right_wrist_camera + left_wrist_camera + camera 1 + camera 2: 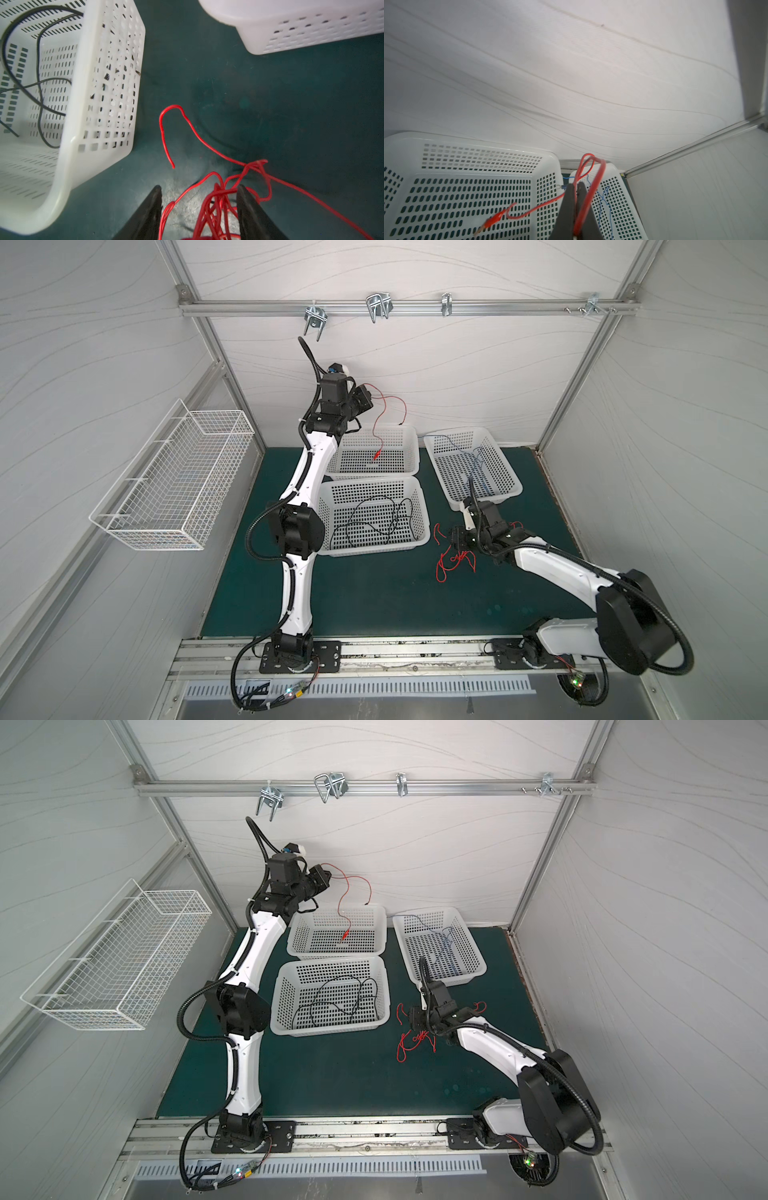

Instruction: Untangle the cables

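Your left gripper [576, 185] is pinching shut on a red cable [601, 175], raised at 12 o'clock over the mat [374, 597]. The cable's clip end is hanging into the back basket [413, 448]. Your right gripper [198, 188] is standing half open, straddling the red tangle [218, 199] on the mat at 3 o'clock of the front basket [365, 484], clamping nothing.

Even, diffuse light off white walls [457, 364]; faint shadows on the green desk [374, 597]; top views bow at their edges; wrist-view foregrounds blur.
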Robot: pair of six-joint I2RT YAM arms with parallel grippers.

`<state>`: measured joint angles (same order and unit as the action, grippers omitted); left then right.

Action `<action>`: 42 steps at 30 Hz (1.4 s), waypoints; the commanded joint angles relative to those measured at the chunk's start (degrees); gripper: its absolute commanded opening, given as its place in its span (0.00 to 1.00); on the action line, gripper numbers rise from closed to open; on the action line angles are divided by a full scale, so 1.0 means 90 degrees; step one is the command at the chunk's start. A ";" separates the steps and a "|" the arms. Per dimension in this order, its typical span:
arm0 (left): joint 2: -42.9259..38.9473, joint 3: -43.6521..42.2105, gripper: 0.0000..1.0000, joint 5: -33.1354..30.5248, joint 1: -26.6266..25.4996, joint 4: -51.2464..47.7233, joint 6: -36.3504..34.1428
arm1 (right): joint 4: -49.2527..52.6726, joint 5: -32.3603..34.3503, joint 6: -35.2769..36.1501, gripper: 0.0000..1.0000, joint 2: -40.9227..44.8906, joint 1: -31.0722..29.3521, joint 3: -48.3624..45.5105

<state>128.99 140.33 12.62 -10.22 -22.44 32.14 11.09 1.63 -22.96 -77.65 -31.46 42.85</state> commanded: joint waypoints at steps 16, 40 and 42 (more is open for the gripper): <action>0.0416 -0.1438 0.00 -0.0502 0.0119 -0.0364 -0.1216 | -0.0035 0.0087 -0.0176 0.56 -0.1128 -0.0235 0.1093; 0.0310 -0.2060 0.56 -0.1894 -0.0359 -0.1664 -0.2575 | 0.1158 0.0677 0.0350 0.59 -0.0225 0.0380 0.1496; 0.0108 -0.2225 0.62 -0.1964 -0.0509 -0.1544 -0.2768 | 0.1364 0.0656 0.0239 0.59 -0.0012 0.0572 0.1443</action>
<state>133.53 121.40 -3.66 -12.99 -37.80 10.24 19.51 6.74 -20.97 -81.21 -28.01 56.21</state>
